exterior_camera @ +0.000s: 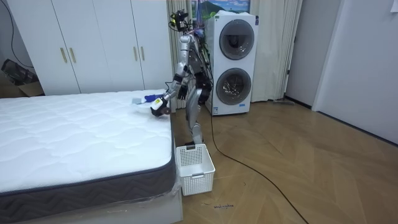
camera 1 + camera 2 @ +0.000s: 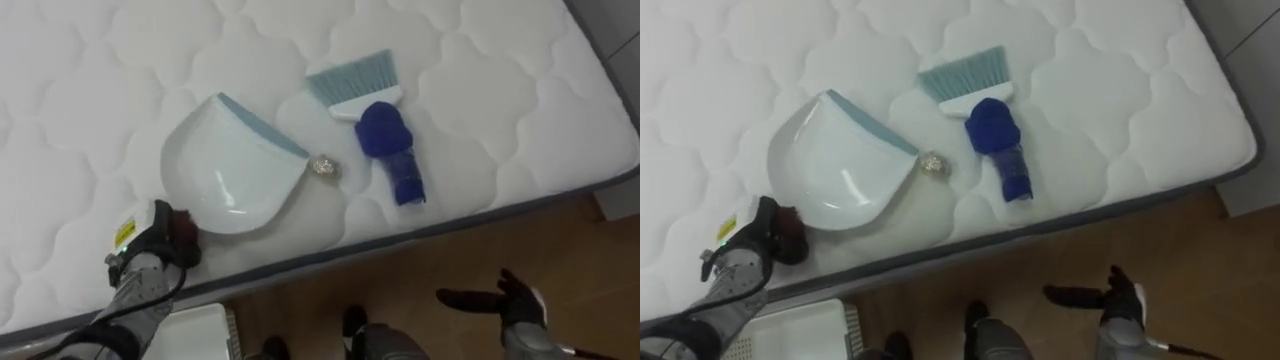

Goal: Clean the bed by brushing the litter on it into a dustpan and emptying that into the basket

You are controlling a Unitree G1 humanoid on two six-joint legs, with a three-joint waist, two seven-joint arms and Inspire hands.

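Observation:
A white dustpan with a pale blue lip lies flat on the white quilted mattress. A small crumpled silvery ball rests at the lip's right end. To its right lies a hand brush with pale blue bristles and a dark blue handle pointing toward the bed's edge. My left hand is at the dustpan's near-left end with its fingers curled round the handle there, which it hides. My right hand hangs open over the wooden floor, off the bed.
I stand at the side of the bed near its far corner. A white slatted basket sits on the floor by the bed's edge, below my left arm. Stacked washing machines stand behind me.

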